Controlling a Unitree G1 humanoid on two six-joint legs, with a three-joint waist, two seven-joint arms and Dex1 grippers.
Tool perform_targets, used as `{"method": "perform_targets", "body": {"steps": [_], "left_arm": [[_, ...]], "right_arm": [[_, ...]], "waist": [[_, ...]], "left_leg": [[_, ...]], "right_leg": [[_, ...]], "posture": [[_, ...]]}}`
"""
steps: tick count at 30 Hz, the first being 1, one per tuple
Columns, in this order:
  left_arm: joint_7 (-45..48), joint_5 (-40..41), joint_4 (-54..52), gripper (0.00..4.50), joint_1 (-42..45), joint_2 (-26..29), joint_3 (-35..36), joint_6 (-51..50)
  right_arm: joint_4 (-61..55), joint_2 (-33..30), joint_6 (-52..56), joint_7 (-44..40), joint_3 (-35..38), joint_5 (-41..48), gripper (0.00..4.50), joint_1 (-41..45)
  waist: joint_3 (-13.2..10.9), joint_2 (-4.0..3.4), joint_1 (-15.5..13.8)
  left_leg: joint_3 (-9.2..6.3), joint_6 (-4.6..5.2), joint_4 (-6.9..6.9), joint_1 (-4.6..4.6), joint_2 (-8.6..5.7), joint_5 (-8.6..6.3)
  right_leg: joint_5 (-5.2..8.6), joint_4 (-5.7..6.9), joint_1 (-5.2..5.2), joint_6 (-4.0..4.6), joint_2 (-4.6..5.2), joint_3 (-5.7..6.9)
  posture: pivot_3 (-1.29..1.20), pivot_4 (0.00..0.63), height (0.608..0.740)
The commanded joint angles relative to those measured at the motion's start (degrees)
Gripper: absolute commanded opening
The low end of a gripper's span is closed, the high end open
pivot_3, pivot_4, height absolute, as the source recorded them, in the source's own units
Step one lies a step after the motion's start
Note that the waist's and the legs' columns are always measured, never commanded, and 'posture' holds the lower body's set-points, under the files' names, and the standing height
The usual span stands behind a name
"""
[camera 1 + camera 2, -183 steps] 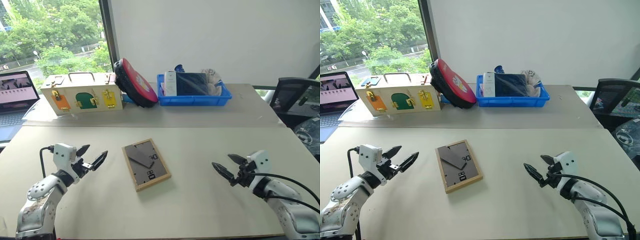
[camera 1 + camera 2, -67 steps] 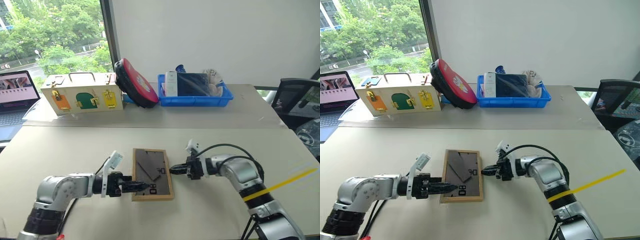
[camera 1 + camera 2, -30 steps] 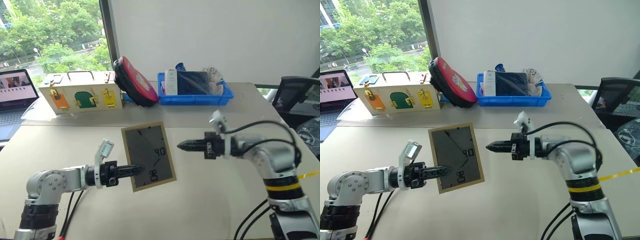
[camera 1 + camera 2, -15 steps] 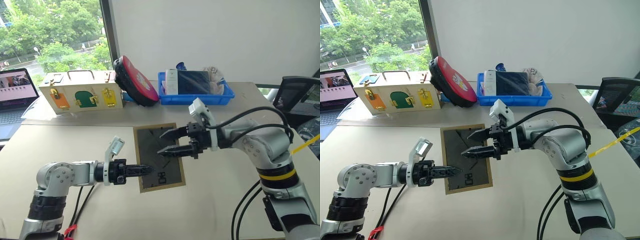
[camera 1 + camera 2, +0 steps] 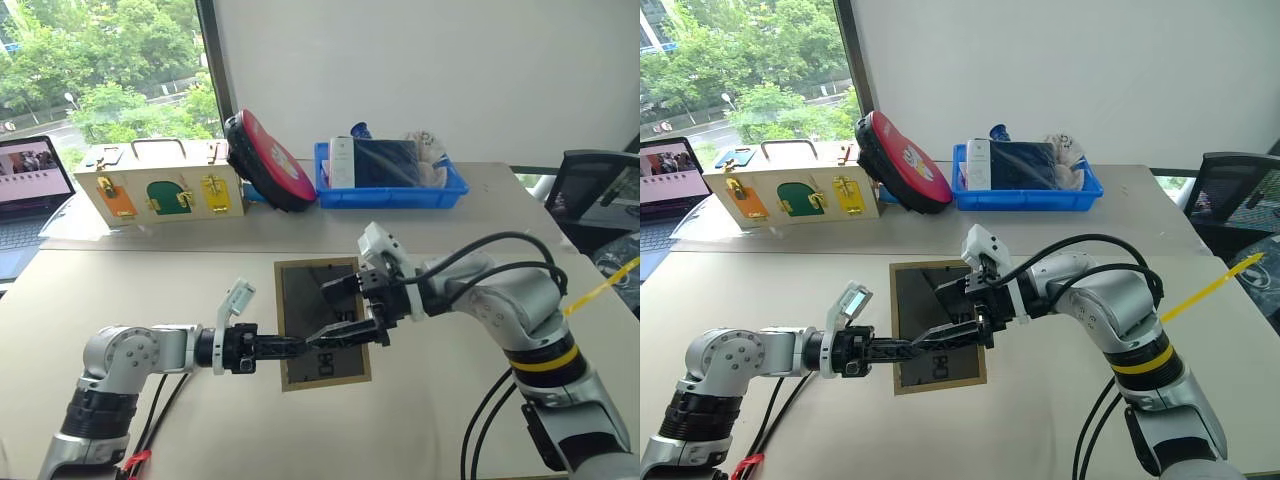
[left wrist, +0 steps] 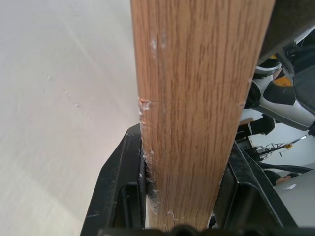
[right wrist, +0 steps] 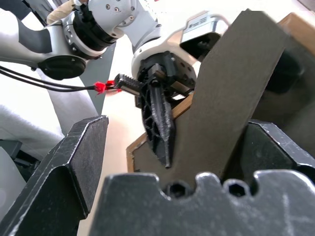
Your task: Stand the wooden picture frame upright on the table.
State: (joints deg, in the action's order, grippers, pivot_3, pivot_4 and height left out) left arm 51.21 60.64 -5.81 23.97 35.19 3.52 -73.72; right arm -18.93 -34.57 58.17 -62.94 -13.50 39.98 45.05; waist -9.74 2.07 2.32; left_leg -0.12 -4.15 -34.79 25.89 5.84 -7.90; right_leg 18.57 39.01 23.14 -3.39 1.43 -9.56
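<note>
Gripping the near part of the wooden picture frame (image 5: 322, 320), the left gripper (image 5: 290, 347) has its two black fingers closed across the frame's light-wood edge, one finger on each face, as the left wrist view shows plainly. It reaches in from the table's (image 5: 120, 285) left side and lifts the frame off the surface, near the table's middle. The grey back faces up toward the head camera, and the frame's long axis runs from the near edge of the table toward the far edge, its far end apparently tipped higher than the near end.

Just beyond, the right gripper (image 5: 345, 312) comes in from the right with its jaws spread wide and empty, one finger on either side of the fold-out stand flap (image 7: 224, 103), which already stands a little away from the back.

The step in hand looks to be opening the stand. Next, the right fingers likely need to close on the flap and swing it out fully, while the left grip holds steady; only then can the frame be set down on its bottom edge and flap.

Along the far edge sit a cream latch box (image 5: 160, 190) and a blue bin (image 5: 390, 190).
</note>
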Motion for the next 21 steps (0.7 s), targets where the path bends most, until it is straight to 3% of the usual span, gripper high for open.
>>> {"method": "perform_targets", "body": {"steps": [1,4,10,14,17,21], "left_arm": [[2.93,0.06,1.96,1.16,1.09,0.22,1.65,1.99],[4.2,-0.87,4.97,1.16,1.37,0.34,2.2,3.06],[5.97,-2.89,6.96,1.16,2.04,-0.16,0.58,4.38],[12.38,-2.34,6.56,1.16,2.25,3.67,-0.27,3.34],[16.65,-2.9,9.48,1.16,2.66,6.57,-0.07,3.86],[23.07,-2.4,14.15,1.16,4.87,8.96,-1.08,0.98]], "right_arm": [[-4.96,-3.89,-0.99,-5.85,4.81,6.04,4.48,-1.43],[-6.65,-5.97,-0.19,-7.28,7.74,9.87,4.48,-2.24],[-8.17,-7.34,-2.88,-4.63,7.61,7.23,4.48,-4.77],[-5.76,-14.12,-10.86,-0.17,8.95,-5.01,4.48,-7.86],[-5.96,-16.15,-12.78,2.17,13.39,-5.71,4.48,-9.67],[-1.13,-15.14,-33.12,7.98,12.71,-20.44,4.48,-11.05]], "waist": [[0.0,0.0,-0.11],[0.0,0.0,-0.09],[0.0,0.0,0.2],[0.0,0.0,0.11],[0.0,0.0,0.07],[0.0,0.0,0.25]], "left_leg": [[0.0,0.0,0.0,0.02,0.0,0.0],[0.0,0.0,-0.02,0.05,0.0,0.0],[-0.03,0.0,-0.03,0.02,0.0,0.0],[-0.03,0.01,-0.03,0.05,0.0,0.0],[-0.02,0.0,-0.03,0.06,0.0,0.0],[-0.02,0.0,-0.03,0.06,0.0,0.0]], "right_leg": [[0.0,-0.01,0.0,0.0,0.0,0.01],[0.0,0.0,0.03,0.0,0.0,0.01],[0.0,0.0,0.01,0.0,-0.01,0.02],[0.0,0.0,0.04,0.0,-0.01,0.02],[0.0,-0.02,0.06,0.0,0.01,0.02],[0.0,-0.01,0.09,0.0,0.0,0.03]], "posture": [[0.0,0.15,0.719],[0.0,0.15,0.719],[0.0,0.15,0.719],[0.0,0.15,0.719],[0.0,0.15,0.719],[0.0,0.15,0.719]]}}
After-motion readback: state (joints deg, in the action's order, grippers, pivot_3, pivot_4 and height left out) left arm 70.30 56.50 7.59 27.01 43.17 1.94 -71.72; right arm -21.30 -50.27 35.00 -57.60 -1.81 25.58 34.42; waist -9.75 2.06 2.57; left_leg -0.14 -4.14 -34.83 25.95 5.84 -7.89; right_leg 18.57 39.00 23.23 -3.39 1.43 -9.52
